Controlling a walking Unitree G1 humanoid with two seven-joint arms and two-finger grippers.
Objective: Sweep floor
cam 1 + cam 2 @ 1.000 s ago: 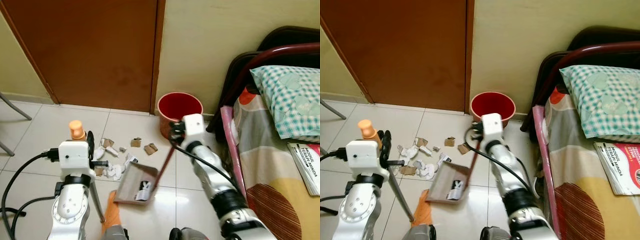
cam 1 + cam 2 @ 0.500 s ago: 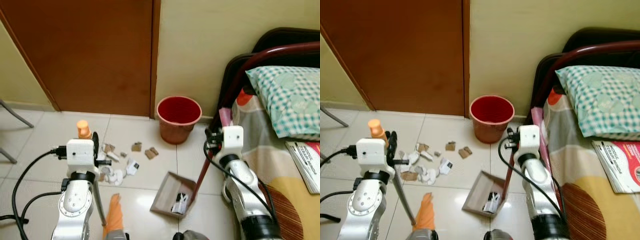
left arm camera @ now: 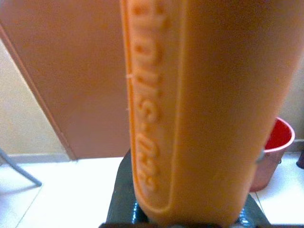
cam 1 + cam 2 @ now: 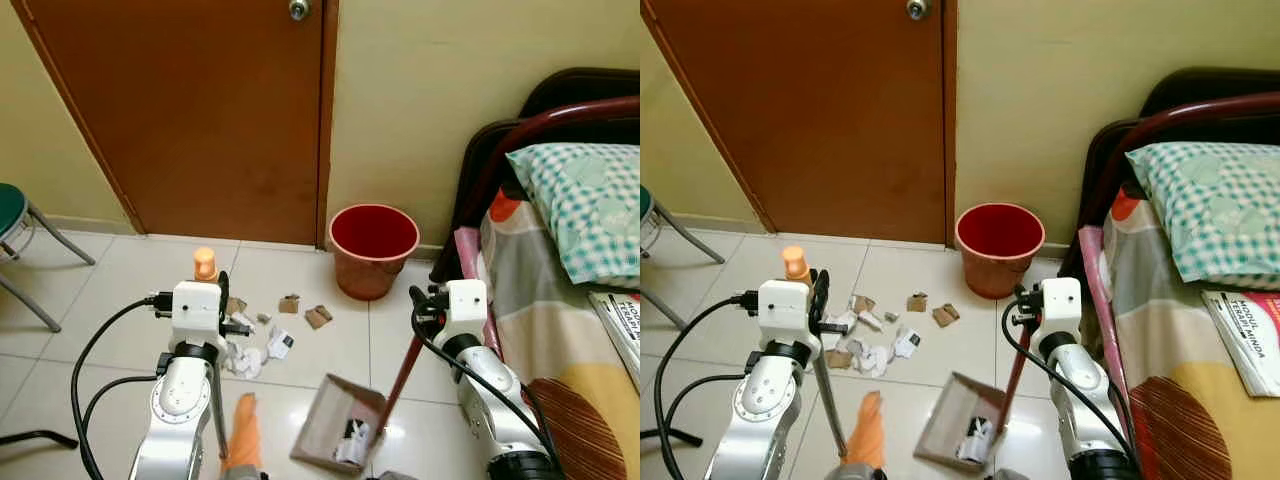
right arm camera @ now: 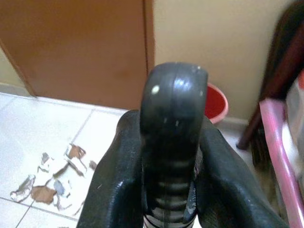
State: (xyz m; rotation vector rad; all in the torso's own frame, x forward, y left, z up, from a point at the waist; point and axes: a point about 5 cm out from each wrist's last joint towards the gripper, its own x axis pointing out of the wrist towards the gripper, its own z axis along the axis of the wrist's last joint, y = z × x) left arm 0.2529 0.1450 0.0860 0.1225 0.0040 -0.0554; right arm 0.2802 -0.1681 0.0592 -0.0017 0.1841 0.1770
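Two fingers sets pinching: left gripper [image 4: 212, 290] broom [image 4: 205, 263] | right gripper [image 5: 168, 190] dustpan [image 4: 340, 434] | tiled floor [image 4: 110, 290]

Paper scraps [image 4: 262, 338] on tiled floor [image 4: 100, 290] between red bucket [image 4: 373, 247] and dustpan [image 4: 338, 437]

Raised moulded lettering along the orange broom handle [image 3: 190, 109], too close and cropped to read with certainty, a booklet [image 4: 1247, 340] on the bed [image 4: 1180, 390] with a dark printed heading too small to read
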